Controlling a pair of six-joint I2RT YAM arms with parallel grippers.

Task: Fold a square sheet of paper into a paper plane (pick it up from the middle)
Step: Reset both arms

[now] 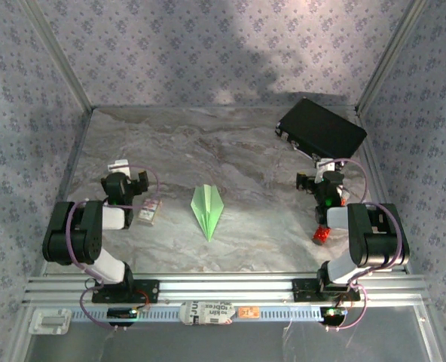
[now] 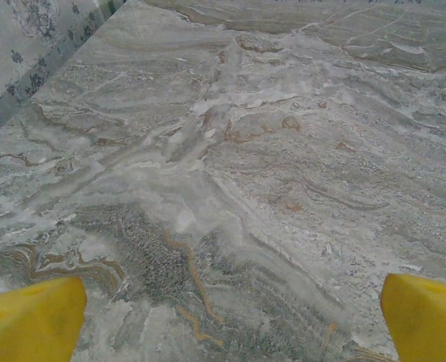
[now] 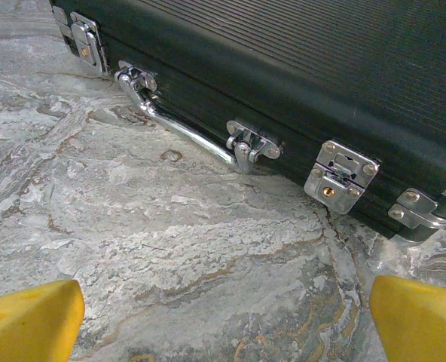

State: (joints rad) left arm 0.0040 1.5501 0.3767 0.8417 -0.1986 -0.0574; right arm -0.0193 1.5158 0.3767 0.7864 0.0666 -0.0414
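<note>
The square sheet of paper (image 1: 208,210) is pale green and lies folded into a narrow pointed paper plane with a centre crease. It rests on the marble table (image 1: 245,166) midway between the arms, its tip toward the near edge. My left gripper (image 1: 126,173) hovers to the left of it, apart from it. In the left wrist view its yellow fingertips (image 2: 31,320) stand wide, so the left gripper (image 2: 230,328) is open over bare marble. My right gripper (image 1: 319,175) sits to the right of the plane, open (image 3: 223,324) and empty, facing the black case.
A black rectangular case (image 1: 321,128) with metal latches and a handle (image 3: 185,128) lies at the back right, just beyond the right gripper. A small red cylinder (image 1: 321,235) stands by the right arm. A small box (image 1: 149,213) lies beside the left arm. Patterned walls enclose the table.
</note>
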